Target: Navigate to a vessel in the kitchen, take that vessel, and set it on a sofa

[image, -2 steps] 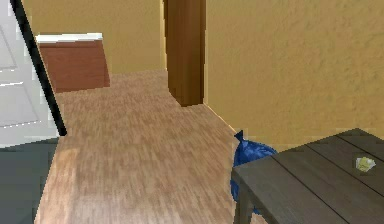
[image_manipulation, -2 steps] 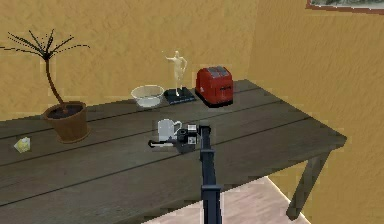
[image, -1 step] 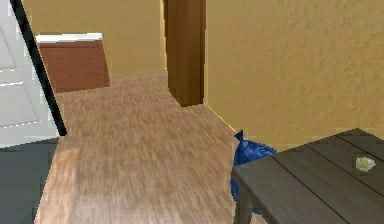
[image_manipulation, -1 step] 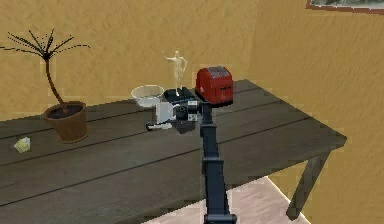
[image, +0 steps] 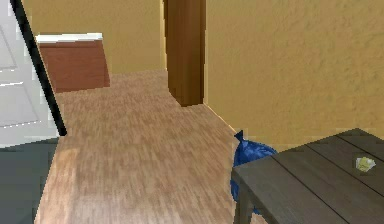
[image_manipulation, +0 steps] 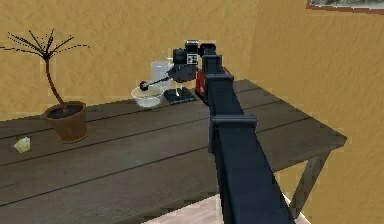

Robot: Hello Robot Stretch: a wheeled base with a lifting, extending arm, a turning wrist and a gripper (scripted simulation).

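Note:
In the arm side view a clear glass bowl [image_manipulation: 148,95] stands on the dark wooden table [image_manipulation: 150,160] near the wall. A clear glass vessel [image_manipulation: 160,69] rises just behind it. The dark arm [image_manipulation: 232,130] reaches across the table to them. My gripper [image_manipulation: 173,78] is at its far end, right beside the glassware. Since the bowl and the vessel stand at and behind the gripper, I cannot tell whether it holds anything. A small flat thing [image_manipulation: 181,98] lies on the table under the gripper.
A potted plant [image_manipulation: 66,118] with bare stalks and a small pale lump [image_manipulation: 22,145] sit on the table's left part. In the forward view, wooden floor [image: 140,140] leads past a brown door frame [image: 185,50] to a reddish cabinet [image: 72,62]. A blue thing [image: 251,155] lies by the table corner [image: 300,185].

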